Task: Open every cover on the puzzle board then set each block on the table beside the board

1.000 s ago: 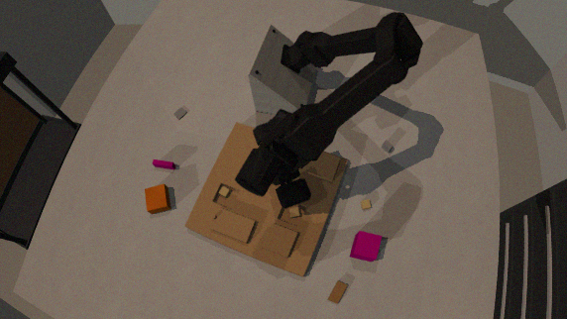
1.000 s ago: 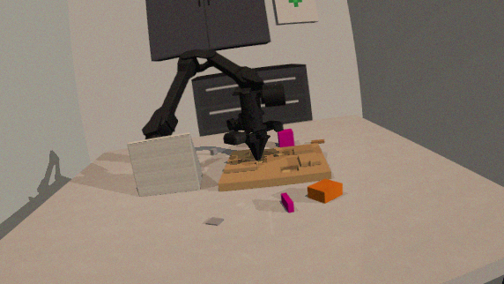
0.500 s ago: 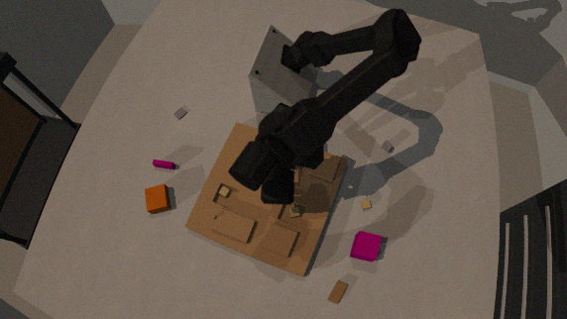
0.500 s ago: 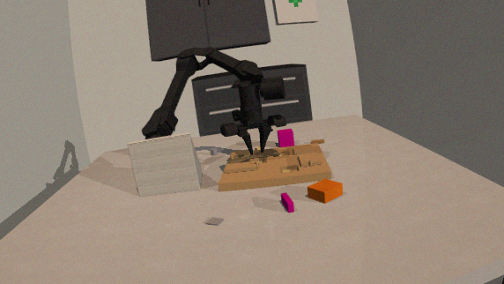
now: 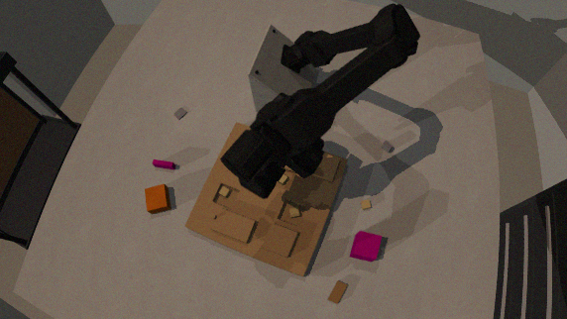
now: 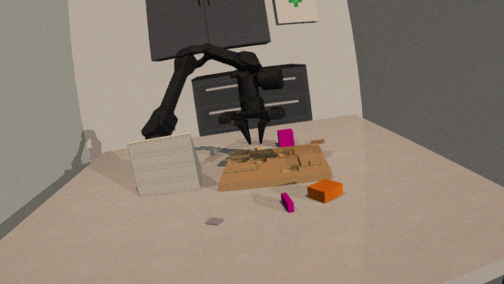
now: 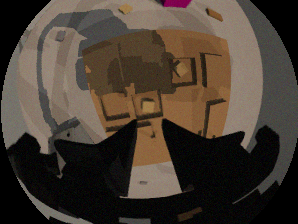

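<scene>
The black, tapered pincer [image 6: 255, 142] [image 7: 149, 121] hangs above the board, its pointed fingers parted with nothing between them. Below lies the flat wooden puzzle board [image 5: 248, 259] [image 6: 273, 181] [image 7: 150, 156], with raised rectangular covers and square-edged wells. A small pale-yellow block [image 5: 224, 191] [image 7: 181, 69] sits in one well. Beyond the board, a smooth orange block [image 5: 157, 198] [image 6: 325, 190] and a magenta block [image 5: 366, 246] [image 6: 285, 138] [image 7: 176, 2] rest on the table.

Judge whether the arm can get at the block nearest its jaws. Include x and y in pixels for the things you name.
Probably yes: the block [image 5: 283, 179] [image 7: 148, 106] looks uncovered, and the parted jaws hang above the board [image 5: 198, 221] [image 6: 273, 181] [image 7: 148, 156], though its well walls may leave little room.
</scene>
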Robot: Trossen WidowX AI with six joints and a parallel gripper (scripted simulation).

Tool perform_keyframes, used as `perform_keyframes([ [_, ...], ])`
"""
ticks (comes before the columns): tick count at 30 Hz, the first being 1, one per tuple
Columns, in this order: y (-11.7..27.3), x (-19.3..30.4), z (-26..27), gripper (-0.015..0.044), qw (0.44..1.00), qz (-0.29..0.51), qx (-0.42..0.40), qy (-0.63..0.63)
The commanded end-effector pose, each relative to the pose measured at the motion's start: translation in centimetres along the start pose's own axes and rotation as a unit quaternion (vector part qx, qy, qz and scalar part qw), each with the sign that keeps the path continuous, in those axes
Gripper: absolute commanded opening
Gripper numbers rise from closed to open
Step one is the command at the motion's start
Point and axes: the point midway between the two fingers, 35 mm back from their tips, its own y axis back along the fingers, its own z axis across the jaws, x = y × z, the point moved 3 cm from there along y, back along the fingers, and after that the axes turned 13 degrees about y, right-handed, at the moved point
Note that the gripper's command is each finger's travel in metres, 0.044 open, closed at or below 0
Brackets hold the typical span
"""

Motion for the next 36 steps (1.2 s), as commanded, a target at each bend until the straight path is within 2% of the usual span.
perform_keyframes([
  [1, 0.7, 0.0, -0.1, 0.0144, 0.999, 0.002, 0.002, -0.044],
  [8, 0.4, 0.0, -0.1, 0.0144, 0.999, 0.003, 0.002, -0.044],
  [21, -2.8, 0.0, -0.2, 0.0144, 0.999, 0.002, 0.002, -0.044],
  [36, -2.8, -0.1, -0.1, 0.0144, 0.999, 0.002, 0.002, -0.044],
])
